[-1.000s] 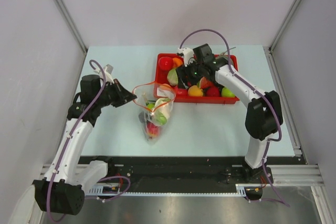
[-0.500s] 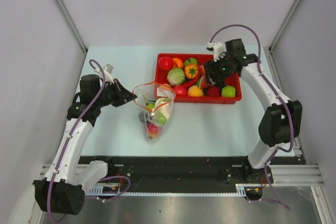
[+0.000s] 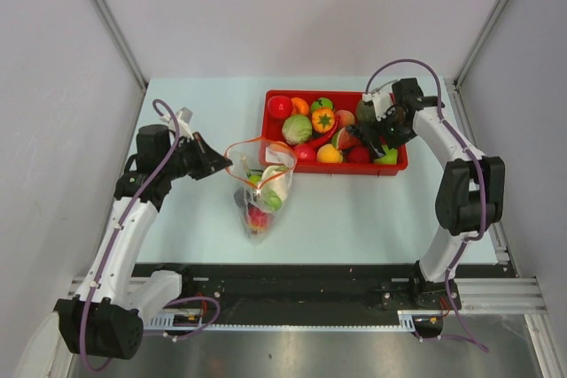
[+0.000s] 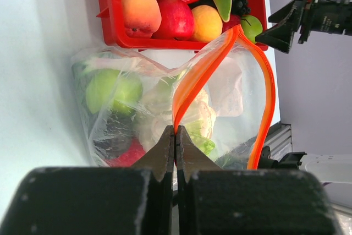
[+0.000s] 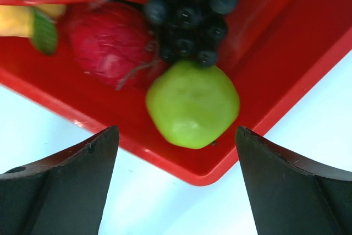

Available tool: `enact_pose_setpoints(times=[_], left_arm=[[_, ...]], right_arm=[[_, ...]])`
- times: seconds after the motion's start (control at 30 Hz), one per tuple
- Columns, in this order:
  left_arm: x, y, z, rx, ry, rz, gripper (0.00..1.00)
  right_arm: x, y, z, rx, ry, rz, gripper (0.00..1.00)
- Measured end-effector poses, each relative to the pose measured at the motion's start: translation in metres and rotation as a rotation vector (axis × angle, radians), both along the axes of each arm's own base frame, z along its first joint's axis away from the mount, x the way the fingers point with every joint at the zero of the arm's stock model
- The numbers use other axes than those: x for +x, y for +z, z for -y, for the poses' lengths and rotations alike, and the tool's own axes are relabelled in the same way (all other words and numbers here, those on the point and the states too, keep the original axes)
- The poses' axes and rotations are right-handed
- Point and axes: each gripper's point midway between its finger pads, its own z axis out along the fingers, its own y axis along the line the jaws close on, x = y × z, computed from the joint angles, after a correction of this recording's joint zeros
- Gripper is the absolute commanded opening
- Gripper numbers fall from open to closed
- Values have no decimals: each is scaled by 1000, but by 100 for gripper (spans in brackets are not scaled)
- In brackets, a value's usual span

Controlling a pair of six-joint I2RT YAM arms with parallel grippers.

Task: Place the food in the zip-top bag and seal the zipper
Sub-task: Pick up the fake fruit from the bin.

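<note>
left gripper is clamped on the zipper: on my left wrist feed its 2 fingers are pressed together with the orange-red strip pinched between the tips. from there the strip rises and splits into a wide loop, so the mouth of the zip-top bag gapes toward the red tray.

the bag lies on the pale table, just beside the tray's near-left corner. through the clear plastic i see a green apple in the bag, pale cauliflower and something red low down.

right gripper is spread wide and holds nothing. it hangs over the tray's near-right corner. on the right wrist feed its 2 dark fingers frame a loose green apple that sits in that corner against the tray wall. i cannot tell how high above it the fingers are. a bunch of dark grapes touches the apple's far side, and a red fruit lies beside it.

more food waits in the tray: a cabbage, an orange pepper, a peach and a red apple.
</note>
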Motion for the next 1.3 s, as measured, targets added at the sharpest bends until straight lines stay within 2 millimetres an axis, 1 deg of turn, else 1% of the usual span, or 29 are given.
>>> enact_pose_setpoints(times=[0.17,0.4,0.57,0.67,0.73,0.77,0.83,0.87,0.97,1.07,1.2,1.3], left_arm=[[0,0,0,0,-1,0,0],[0,0,1,0,-2,-1,0],[0,-1,1,0,-3,-2,0],[0,-1,1,0,-3,-2,0],[0,-1,1,0,-3,-3,0],[0,-1,1,0,-3,-4,0],[0,-2,1,1,-5,-6,0],[0,-2,2,1,-6,-6,1],[0,-2,2,0,-8,-5,0],[0,-1,3,0,-11,-3,0],[0,-1,5,-1,-15,0,0],[-1,0,6,-4,-16,-3,0]], right_arm=[[4,-16,12,-33,-13,-23,90],[15,-35,15,-57,-12,-29,90],[19,-49,13,-60,2,-42,91],[19,-50,13,-60,4,-42,91],[19,-50,12,-61,5,-42,88],[20,-50,13,-62,6,-42,84],[20,-50,12,-61,7,-42,79],[20,-50,13,-62,8,-42,73],[20,-50,13,-63,11,-41,65],[20,-48,13,-63,11,-37,59],[20,-38,13,-60,9,-26,57],[25,-22,13,-56,4,2,55]])
